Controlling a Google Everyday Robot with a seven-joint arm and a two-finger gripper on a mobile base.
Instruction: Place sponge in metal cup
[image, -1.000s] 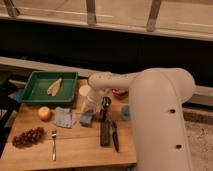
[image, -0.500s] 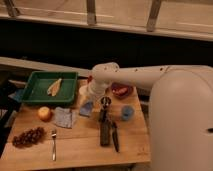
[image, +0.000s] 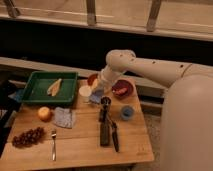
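A white arm (image: 150, 67) is stretched from the right across a wooden table (image: 80, 152). A green tray (image: 31, 94) is set at the table's far left corner, and 1 long pale item (image: 54, 86) is laid in it. A grey-blue cloth (image: 64, 118) is spread flat in front of the tray, with an orange fruit (image: 45, 113) just beside it on the left. Grapes (image: 27, 136) are heaped near the front left edge, and a fork (image: 53, 146) is laid to their right. 2 dark tools (image: 104, 131) are laid side by side near the middle of the table. A red bowl (image: 122, 90) is placed at the far edge. The gripper (image: 96, 92) is held between a white cup (image: 85, 92) and the bowl, and it is clamped on the sponge (image: 95, 99). The sponge is found just right of the white cup and just left of the metal cup (image: 105, 101), not over it; whether it touches the table cannot be told. A blue cup (image: 127, 112) is stood to the right of the metal cup
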